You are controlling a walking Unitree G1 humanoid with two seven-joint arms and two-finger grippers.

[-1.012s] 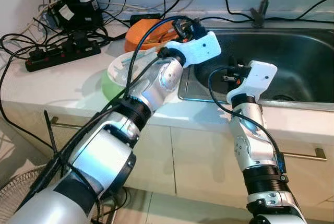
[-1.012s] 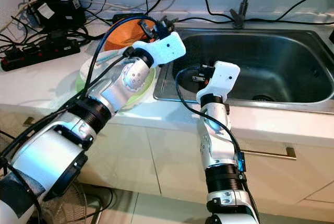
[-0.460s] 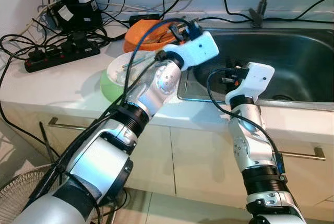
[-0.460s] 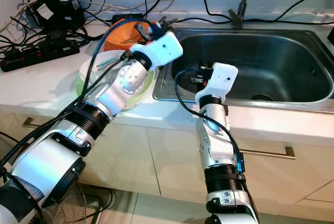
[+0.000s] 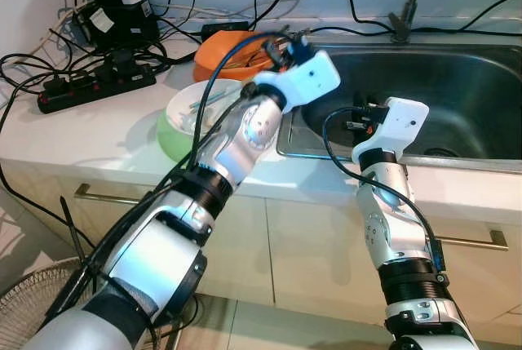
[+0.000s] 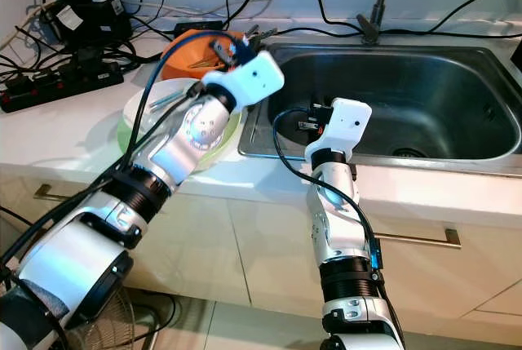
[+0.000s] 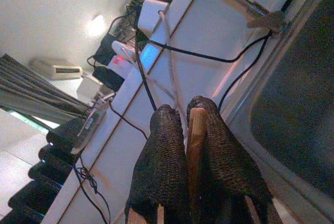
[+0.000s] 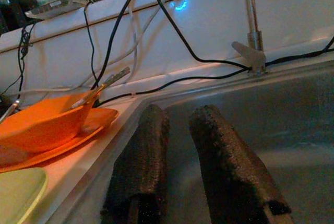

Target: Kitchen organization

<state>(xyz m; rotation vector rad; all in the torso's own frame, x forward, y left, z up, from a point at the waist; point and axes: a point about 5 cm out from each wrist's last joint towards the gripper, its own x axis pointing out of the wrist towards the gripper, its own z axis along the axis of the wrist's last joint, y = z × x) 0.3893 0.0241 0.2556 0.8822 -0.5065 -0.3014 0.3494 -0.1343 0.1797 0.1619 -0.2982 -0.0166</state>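
An orange bowl (image 5: 232,46) sits on an orange plate (image 8: 83,132) on the counter, just left of the sink, with utensils (image 8: 107,84) sticking out of it. My left gripper (image 5: 283,45) hovers over that bowl's right rim, shut on a thin wooden stick (image 7: 195,130). In front of it stands a white bowl on a green plate (image 5: 181,126), with several utensils in the bowl. My right gripper (image 5: 359,118) hangs over the sink's front left corner, open with nothing between its fingers (image 8: 146,151).
The steel sink (image 5: 457,93) takes up the right, with a faucet (image 5: 405,15) behind it. A black power strip (image 5: 98,85), adapters and many cables crowd the counter's back left. Cabinet fronts with handles run below; a fan guard (image 5: 33,301) stands on the floor.
My left arm has barely moved. The right arm has barely moved.
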